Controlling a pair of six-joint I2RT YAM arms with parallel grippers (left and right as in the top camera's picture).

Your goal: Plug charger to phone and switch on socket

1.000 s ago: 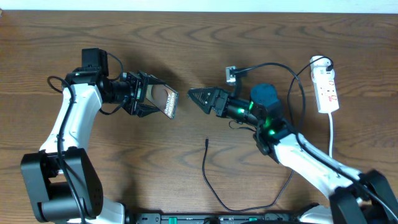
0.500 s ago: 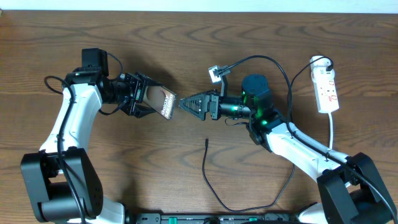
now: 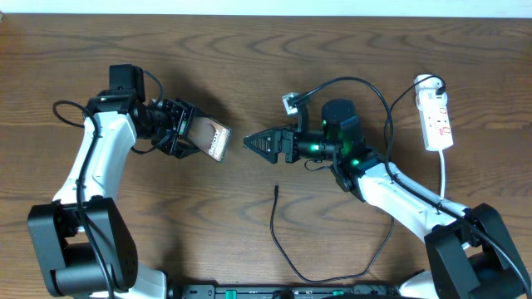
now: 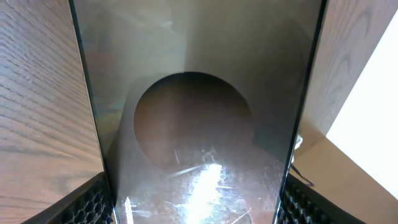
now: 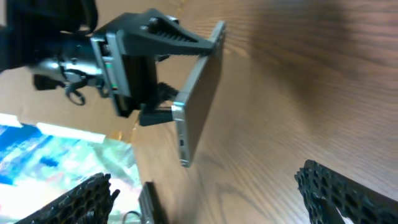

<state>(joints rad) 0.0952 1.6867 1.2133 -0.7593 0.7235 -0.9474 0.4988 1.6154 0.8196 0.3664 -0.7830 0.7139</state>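
The left gripper point(image 3: 194, 137) is clamping the phone point(image 3: 216, 143) clear of the table, tilted, with its free end pointing across at the right gripper point(image 3: 254, 143). That one is hovering just beside it, fingers point(image 5: 339, 186) spread wide and nothing between them. The charger point(image 3: 274, 220) is lying on the wood nearer the robot's side. Its plug tip point(image 3: 275, 190) is pointing up towards the right gripper (plainly the closer arm), the cable trailing back along that line. The socket point(image 3: 435, 116) is sitting well apart, far right.
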